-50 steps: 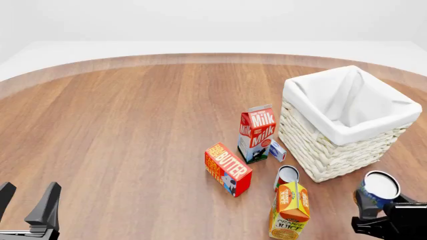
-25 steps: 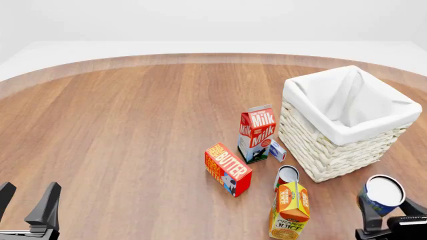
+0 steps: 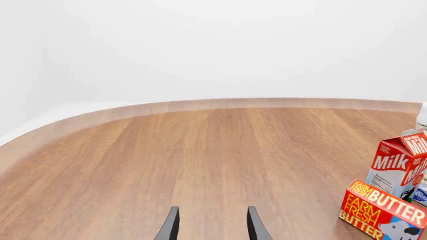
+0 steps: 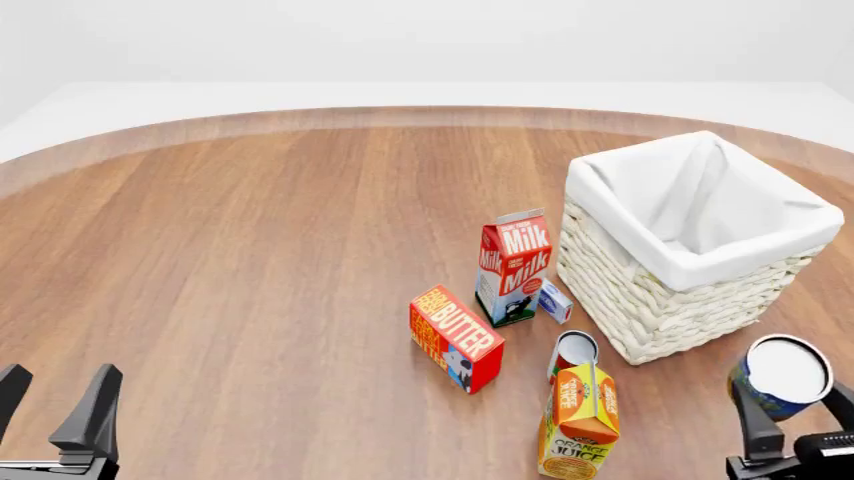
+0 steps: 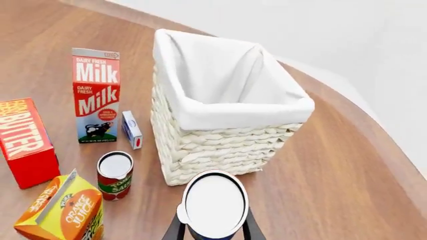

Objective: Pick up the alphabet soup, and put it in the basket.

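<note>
The alphabet soup (image 4: 783, 374) is a small can with a blue and yellow label and a silver lid; my right gripper (image 4: 798, 428) is shut on it and holds it lifted, at the front right. In the right wrist view the can (image 5: 215, 205) sits between the fingers, lid facing the camera. The white wicker basket (image 4: 694, 250) with cloth lining stands just beyond the can; it also shows in the right wrist view (image 5: 227, 107). My left gripper (image 4: 54, 415) is open and empty at the front left, far from both; its fingers (image 3: 171, 226) show in the left wrist view.
A milk carton (image 4: 513, 266), a butter box (image 4: 455, 337), a small white box (image 4: 555, 301), a red-labelled can (image 4: 574, 354) and an orange juice carton (image 4: 579, 408) stand left of the basket. Table edge curves at the back.
My right gripper has risen and moved a little to the right with the soup can in it. The left arm has not moved.
</note>
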